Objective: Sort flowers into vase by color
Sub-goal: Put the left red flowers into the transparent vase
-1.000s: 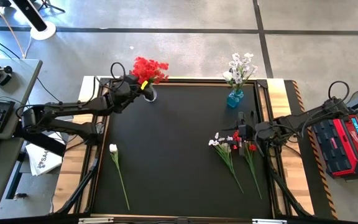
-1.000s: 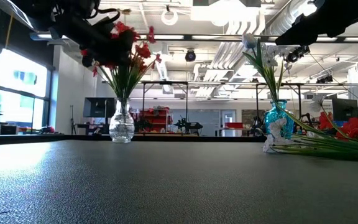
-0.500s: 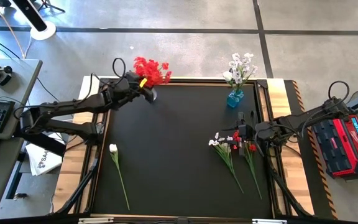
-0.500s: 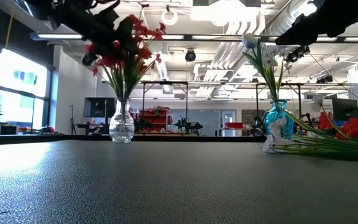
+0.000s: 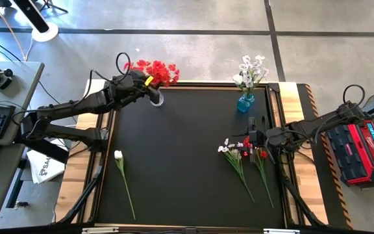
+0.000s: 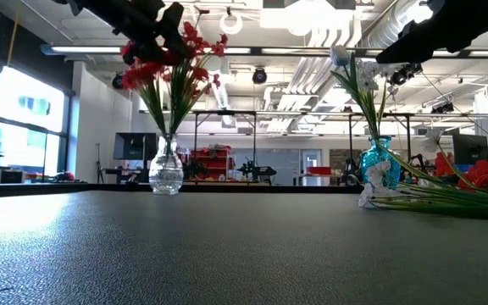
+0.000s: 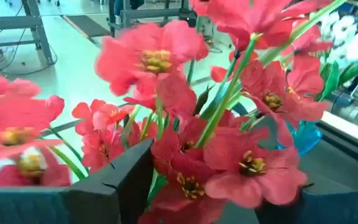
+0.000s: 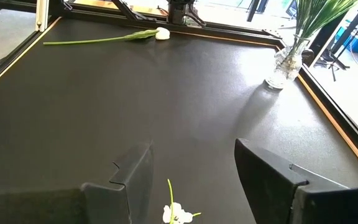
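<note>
Blossoms fill the left wrist view: red flowers (image 7: 229, 149) crowd between and beyond the left gripper (image 7: 204, 199), whose fingers (image 7: 120, 186) stand apart with stems and petals in the gap, though no clamp on any stem shows. From above, that gripper (image 5: 149, 93) sits at the clear vase (image 5: 156, 99) in the counter's (image 5: 174, 162) far left corner, the red bunch (image 5: 156, 71) spreading just past its fingers. The low view shows the clear vase (image 6: 166, 169) upright with green stems rising from it and the dark arm up among the red heads (image 6: 176, 59).

The right gripper (image 5: 250, 140) waits over the loose flowers near the counter's right edge. Its wrist view shows the fingers (image 8: 260, 174) spread wide and holding nothing, a small white blossom (image 8: 178, 214) lying on the counter between them. The high view shows what lies beneath: a white spray (image 5: 234, 156) and a red-headed stem (image 5: 262, 162), side by side. Beyond these fingers stands the clear vase (image 5: 245, 103) with green stems. A single white flower (image 5: 123, 179) lies well apart from both grippers, near the counter's left edge; the right wrist view catches it (image 8: 114, 37) across the counter.
</note>
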You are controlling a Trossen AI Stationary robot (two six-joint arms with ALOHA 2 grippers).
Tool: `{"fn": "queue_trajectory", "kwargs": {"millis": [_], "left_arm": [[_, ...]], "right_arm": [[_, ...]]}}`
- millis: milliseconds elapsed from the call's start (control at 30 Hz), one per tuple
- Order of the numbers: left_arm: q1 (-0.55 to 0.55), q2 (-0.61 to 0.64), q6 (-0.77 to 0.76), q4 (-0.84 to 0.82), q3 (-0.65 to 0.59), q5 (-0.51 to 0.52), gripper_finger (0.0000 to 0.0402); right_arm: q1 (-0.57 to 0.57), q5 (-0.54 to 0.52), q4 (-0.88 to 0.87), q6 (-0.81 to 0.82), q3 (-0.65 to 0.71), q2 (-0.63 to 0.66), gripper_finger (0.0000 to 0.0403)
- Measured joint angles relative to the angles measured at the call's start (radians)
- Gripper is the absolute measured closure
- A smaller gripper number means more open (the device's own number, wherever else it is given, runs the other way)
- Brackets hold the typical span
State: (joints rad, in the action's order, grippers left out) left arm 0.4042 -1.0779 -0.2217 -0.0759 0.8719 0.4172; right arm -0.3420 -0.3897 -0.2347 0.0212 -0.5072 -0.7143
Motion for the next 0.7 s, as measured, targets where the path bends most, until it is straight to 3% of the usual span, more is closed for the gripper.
{"fn": "queue_trajectory", "kwargs": {"millis": [133, 367, 700], "left_arm": [[0.0, -0.002, -0.013, -0.02, 0.0, 0.047, 0.0239], [0.0, -0.035, -0.012, -0.034, 0.0, 0.035, 0.0383], [0.008, -0.109, -0.048, -0.053, 0.0, 0.06, 0.0392]], "right_arm": [[0.0, 0.0, -0.003, 0.003, 0.0, 0.0, 0.0206], [0.0, 0.0, -0.002, 0.002, 0.0, 0.0, 0.0206], [0.0, 0.0, -0.001, 0.004, 0.0, 0.0, 0.0206]]}}
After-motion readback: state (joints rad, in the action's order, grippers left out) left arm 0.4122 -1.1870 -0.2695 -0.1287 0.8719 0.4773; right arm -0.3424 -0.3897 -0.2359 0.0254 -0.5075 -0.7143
